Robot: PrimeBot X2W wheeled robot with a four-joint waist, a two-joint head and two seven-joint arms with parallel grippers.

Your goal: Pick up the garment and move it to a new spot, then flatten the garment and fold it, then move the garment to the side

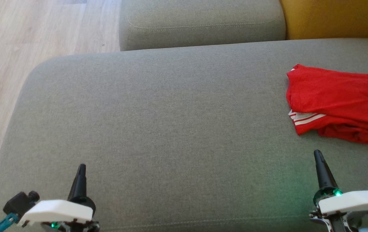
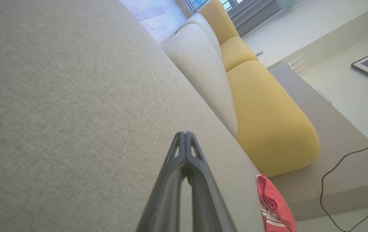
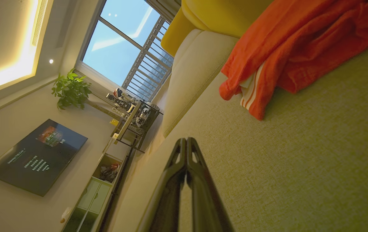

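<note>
Grey sofa cushion (image 1: 171, 129) bears the red garment (image 1: 335, 106), folded, just ahead of the right tool (image 1: 318, 154) and well right of the left tool (image 1: 81, 167); both are pressed together, empty, apparently finished.

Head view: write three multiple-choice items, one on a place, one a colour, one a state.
1. Where on the grey fabric sofa seat does the folded red cloth garment lie? A) left edge B) centre C) right side, beyond the right tool
2. Its stripes are: A) white B) black C) blue
3. The left tool and right tool are: A) both shut, empty B) both open C) gripping the garment
C, it lies near the seat's right end; A, white bands at its edge; A, both look closed, nothing held.
</note>
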